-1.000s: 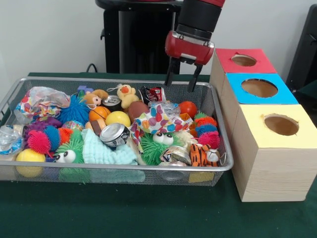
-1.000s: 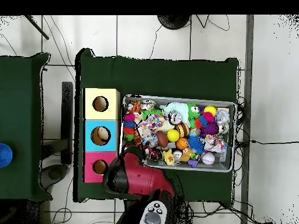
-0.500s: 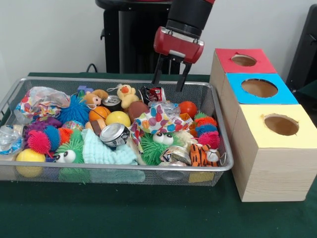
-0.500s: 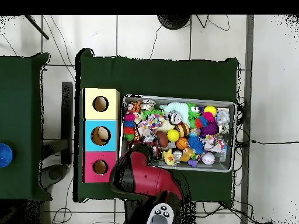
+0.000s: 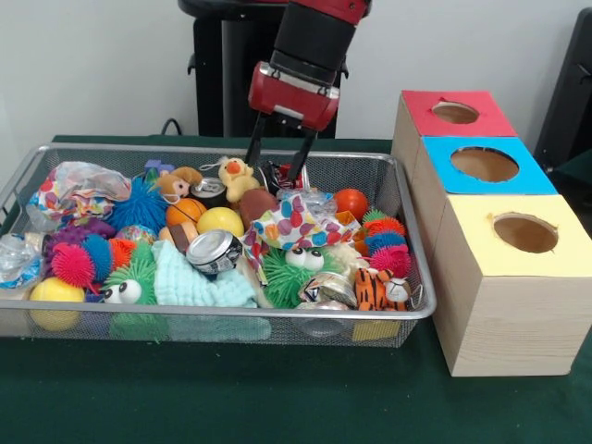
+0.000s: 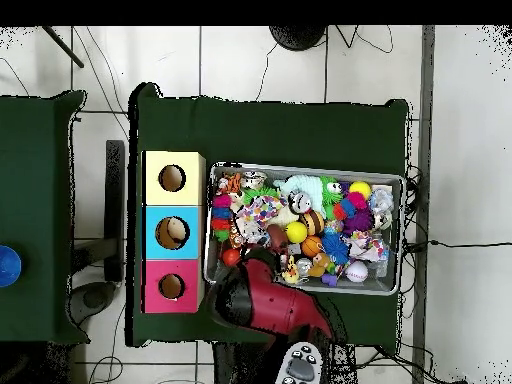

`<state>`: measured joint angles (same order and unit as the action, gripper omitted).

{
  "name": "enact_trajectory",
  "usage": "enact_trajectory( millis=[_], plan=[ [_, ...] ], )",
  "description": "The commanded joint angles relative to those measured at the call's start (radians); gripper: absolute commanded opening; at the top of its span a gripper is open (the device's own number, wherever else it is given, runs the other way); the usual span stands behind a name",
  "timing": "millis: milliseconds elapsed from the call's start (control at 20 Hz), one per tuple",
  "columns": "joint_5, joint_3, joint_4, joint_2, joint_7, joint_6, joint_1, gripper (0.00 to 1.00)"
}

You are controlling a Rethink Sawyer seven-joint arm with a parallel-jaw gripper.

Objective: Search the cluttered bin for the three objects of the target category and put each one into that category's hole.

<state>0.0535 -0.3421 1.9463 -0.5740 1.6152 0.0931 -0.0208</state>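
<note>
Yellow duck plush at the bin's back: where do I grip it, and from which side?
Come straight down and pinch the yellow duck plush across its round head. It sits upright and topmost, clear above its neighbours, so the head looks the freest part. The open gripper hangs just beside it.

green cloth (image 5: 277, 407) covering the table | second green-covered table (image 6: 35, 215) sitting at the overhead view's left edge, apart from the first | blue round thing (image 6: 8, 266) resting on its edge | cables (image 6: 300, 60) trailing over tiled floor (image 6: 460, 150) | white wall (image 5: 92, 65) standing behind
</note>
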Motion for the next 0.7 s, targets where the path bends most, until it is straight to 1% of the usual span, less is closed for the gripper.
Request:
enact_trajectory(
  millis=[50,150,200,250,450,700],
  plan=[
    [0.071,0.103,-0.096,0.126,0.185,-0.090,0.025,1.00],
    [0.084,0.120,-0.088,0.139,0.202,-0.078,0.031,1.00],
    [0.090,0.144,-0.073,0.136,0.216,-0.069,0.046,1.00],
    [0.087,0.182,-0.050,0.129,0.232,-0.047,0.075,1.00],
    [0.069,0.289,-0.004,0.120,0.256,-0.002,0.145,1.00],
    [0.033,0.423,0.023,0.137,0.248,0.008,0.248,1.00]
  ],
)
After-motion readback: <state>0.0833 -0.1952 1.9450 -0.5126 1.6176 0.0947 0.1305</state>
